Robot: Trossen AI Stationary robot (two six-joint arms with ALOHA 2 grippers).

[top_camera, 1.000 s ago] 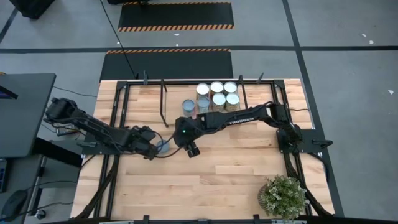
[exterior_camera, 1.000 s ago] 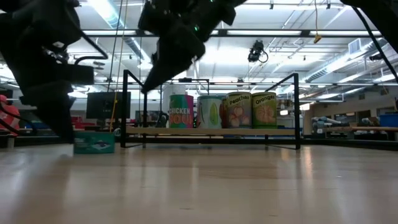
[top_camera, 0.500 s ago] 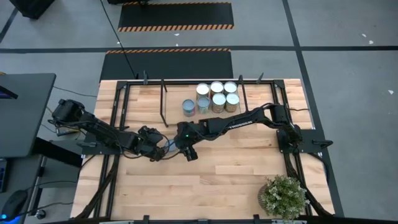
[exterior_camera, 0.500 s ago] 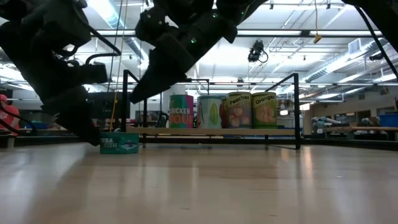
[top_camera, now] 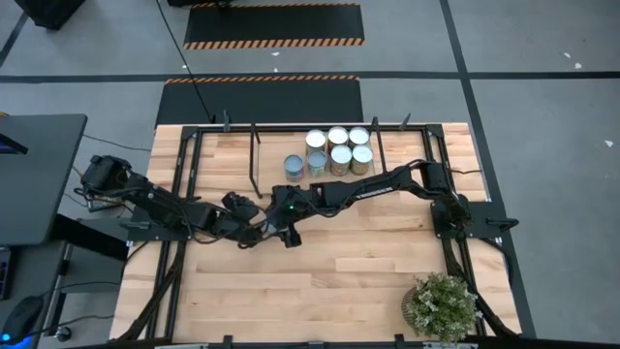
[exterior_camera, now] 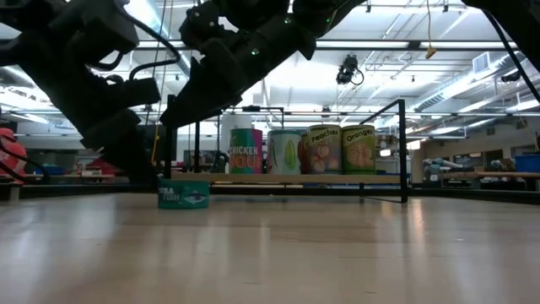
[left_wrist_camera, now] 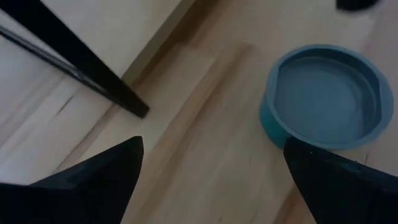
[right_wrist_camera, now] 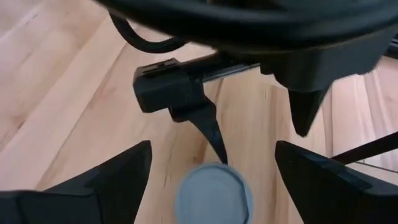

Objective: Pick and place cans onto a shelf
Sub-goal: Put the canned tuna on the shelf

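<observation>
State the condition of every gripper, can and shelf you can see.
Left gripper: open, low by the table, holding nothing; the flat tin is ahead and to one side.
Right gripper: open, above the flat tin, not gripping it.
Flat teal tin: resting top-up on the table, off the shelf.
Tall cans: upright, grouped on the shelf.
Shelf: level, partly filled.

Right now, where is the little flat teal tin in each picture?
High view: the teal tin is mostly hidden between the two claws, left of centre.
Low view: on the table, lower left, in front of the shelf.
Left wrist view: upper right.
Right wrist view: bottom centre.
Shared landmark: the shelf's black leg, seen in the low and left wrist views.
</observation>
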